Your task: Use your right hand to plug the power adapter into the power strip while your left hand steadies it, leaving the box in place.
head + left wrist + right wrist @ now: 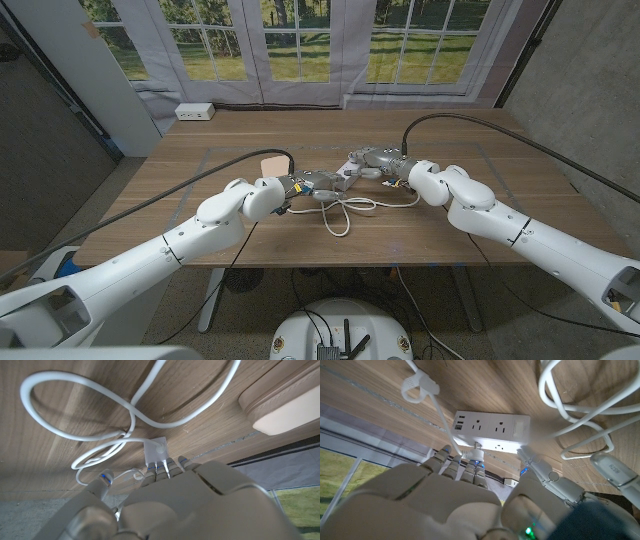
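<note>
White plastic power strip (492,427), a flat bar with two outlets and USB ports facing up, lies on the wooden tabletop (480,230), with your right hand (445,500) at its long side. That hand's fingers (451,460) are at the white power adapter, thumb reaching alongside; whether they actually clamp it I cannot tell.

The small white power adapter (155,451) sits just beside the strip at your right hand. Its prongs point from that hand's fingertips toward the strip. The fingertips touch the adapter, but a firm pinch cannot be confirmed.

The strip's looped white cable (75,390) sprawls between the strip and you. The rounded tan box (280,405) stands near the strip, behind the left hand.

You seem to be at the approach step, nothing plugged yet, and the roles look right for the task. Next you would need the right hand to push the adapter's prongs into an outlet, and the left hand pinning the strip without nudging the box.
</note>
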You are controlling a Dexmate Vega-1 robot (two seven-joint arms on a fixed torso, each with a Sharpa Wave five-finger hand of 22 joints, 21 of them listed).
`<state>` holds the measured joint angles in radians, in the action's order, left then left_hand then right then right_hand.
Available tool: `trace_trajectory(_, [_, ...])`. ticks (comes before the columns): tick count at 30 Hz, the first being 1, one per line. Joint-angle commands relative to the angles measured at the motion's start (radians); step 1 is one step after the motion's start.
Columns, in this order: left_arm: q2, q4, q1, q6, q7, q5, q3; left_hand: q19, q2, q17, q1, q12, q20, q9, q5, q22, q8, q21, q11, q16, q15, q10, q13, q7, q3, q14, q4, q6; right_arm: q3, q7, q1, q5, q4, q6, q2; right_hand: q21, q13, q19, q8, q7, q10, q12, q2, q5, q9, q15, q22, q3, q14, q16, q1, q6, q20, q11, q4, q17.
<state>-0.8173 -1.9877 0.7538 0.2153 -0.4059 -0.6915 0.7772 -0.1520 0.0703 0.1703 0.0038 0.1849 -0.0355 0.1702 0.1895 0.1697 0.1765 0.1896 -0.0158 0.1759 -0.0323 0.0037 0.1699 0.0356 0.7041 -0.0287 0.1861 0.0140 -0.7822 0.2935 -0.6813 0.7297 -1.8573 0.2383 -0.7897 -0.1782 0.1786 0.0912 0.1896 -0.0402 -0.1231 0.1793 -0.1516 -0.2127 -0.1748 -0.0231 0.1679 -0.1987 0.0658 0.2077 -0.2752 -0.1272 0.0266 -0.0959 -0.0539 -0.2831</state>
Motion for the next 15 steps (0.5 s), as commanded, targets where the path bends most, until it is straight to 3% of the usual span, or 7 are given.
trace_trajectory(1, [-0.002, -0.002, 0.001, -0.001, -0.005, 0.002, 0.000, 0.006, 0.116, 0.002, -0.002, 0.004, -0.077, 0.006, 0.002, 0.003, 0.005, 0.006, -0.001, 0.005, -0.001, 0.011, 0.004, 0.002, 0.007, 0.009, -0.003, 0.007, -0.008, 0.026, 0.007, -0.011, 0.005, 0.008, 0.004, -0.004, 0.002, -0.007, 0.005, 0.004, -0.014, 0.009, 0.004, 0.003, -0.005, 0.001, 0.000, -0.007, 0.011, -0.002, 0.009, -0.012, 0.000, 0.005, -0.001, 0.002])
trace_trajectory(15, [-0.002, 0.005, -0.005, -0.007, -0.005, 0.005, -0.001, 0.006, 0.115, 0.002, -0.003, 0.005, -0.077, 0.006, 0.002, 0.003, 0.006, 0.006, -0.001, 0.006, -0.001, 0.012, 0.004, 0.001, 0.008, 0.011, -0.002, 0.007, -0.031, 0.069, 0.030, -0.001, 0.021, 0.022, 0.009, -0.004, 0.002, -0.013, 0.006, 0.006, -0.022, 0.011, 0.006, 0.007, -0.005, 0.004, 0.000, -0.008, 0.018, -0.003, 0.021, -0.018, 0.001, 0.009, -0.004, 0.005])
